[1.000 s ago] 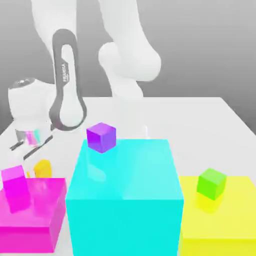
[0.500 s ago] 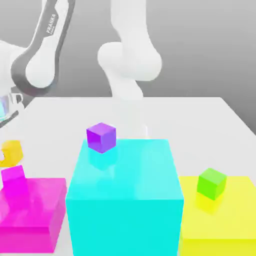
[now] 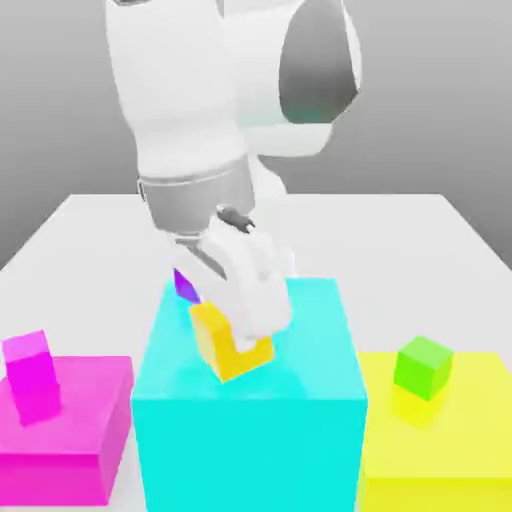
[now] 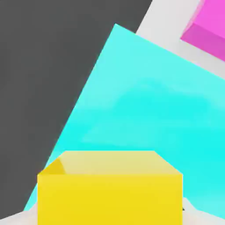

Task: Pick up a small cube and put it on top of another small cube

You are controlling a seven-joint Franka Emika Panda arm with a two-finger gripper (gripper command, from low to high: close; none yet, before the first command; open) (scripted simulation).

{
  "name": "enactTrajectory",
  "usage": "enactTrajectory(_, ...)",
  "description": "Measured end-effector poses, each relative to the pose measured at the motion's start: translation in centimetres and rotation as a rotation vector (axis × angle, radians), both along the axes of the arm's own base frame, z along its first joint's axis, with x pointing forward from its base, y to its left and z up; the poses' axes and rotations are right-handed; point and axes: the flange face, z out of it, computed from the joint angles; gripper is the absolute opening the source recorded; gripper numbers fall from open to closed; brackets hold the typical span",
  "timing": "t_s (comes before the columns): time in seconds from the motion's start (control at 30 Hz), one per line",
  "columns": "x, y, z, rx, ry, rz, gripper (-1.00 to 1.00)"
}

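The yellow cube (image 3: 231,349), clamped in the fingers (image 3: 243,338), should be centred squarely over the purple cube (image 3: 185,285) at ten o'clock before release

Stood on a white tabletop (image 3: 420,240), pale and slightly glossy, with faint reflections near the middle. Ran back to a straight far edge and narrowed toward it in the exterior view. Met there a plain grey backdrop (image 3: 440,90), lighter toward the top, darker lower down; possibly a wall, though without seam or corner to confirm. Was lit softly and evenly. Appeared as a dark grey field (image 4: 48,66) in the hand view.
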Motion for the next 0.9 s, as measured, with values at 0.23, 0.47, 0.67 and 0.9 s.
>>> enactTrajectory(0.23, -6.6, 15.9, -1.1, -0.079, 0.017, 0.045, -1.0)
enactTrajectory(0.47, -11.7, 18.9, -5.3, -0.148, 0.034, -0.058, -1.0)
enactTrajectory(0.67, -12.0, 19.0, -9.6, -0.141, 0.035, -0.058, 1.0)
enactTrajectory(0.9, -11.9, 18.9, -8.9, -0.147, 0.037, -0.06, 1.0)
